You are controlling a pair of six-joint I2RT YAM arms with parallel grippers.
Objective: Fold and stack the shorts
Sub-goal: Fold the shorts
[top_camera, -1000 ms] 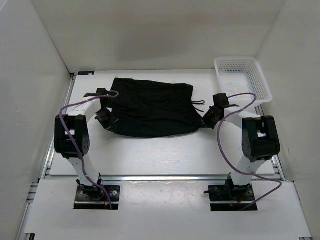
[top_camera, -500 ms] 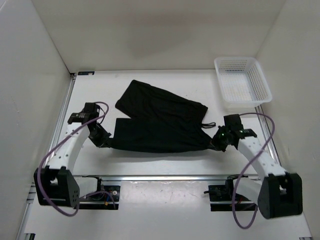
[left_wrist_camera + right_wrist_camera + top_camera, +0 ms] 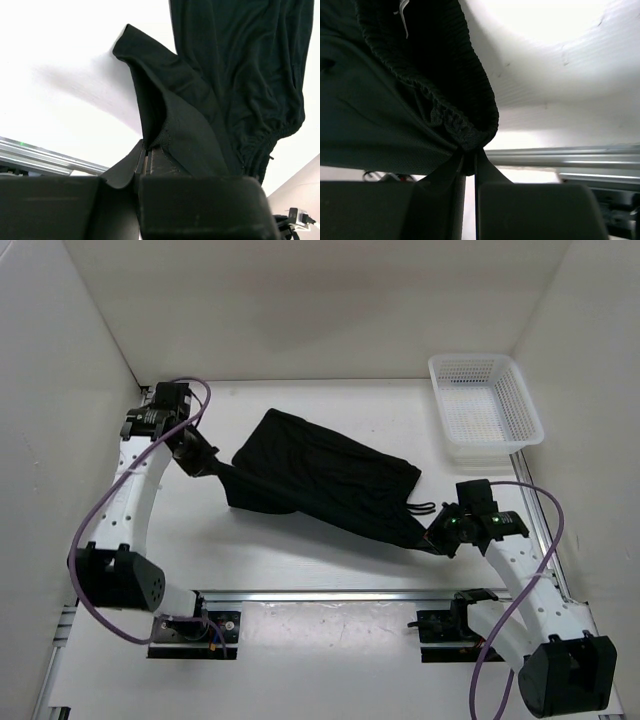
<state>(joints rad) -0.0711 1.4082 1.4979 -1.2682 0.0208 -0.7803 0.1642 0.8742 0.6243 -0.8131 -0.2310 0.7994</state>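
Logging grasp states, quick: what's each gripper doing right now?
Left gripper: shut on the shorts.
Right gripper: shut on the shorts.

Plain white panel walls point(image 3: 320, 310) enclose a flat white tabletop point(image 3: 330, 565) on three sides (evenly lit, soft shadows), a silver aluminium rail point(image 3: 330, 594) along its near edge.

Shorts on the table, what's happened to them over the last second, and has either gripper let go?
The shorts went from lying straight across the table to stretched on a diagonal: the left gripper carried its end toward the far left, and the right gripper pulled its end nearer and rightward. Neither let go; both stay shut on the fabric. The white basket has not moved.
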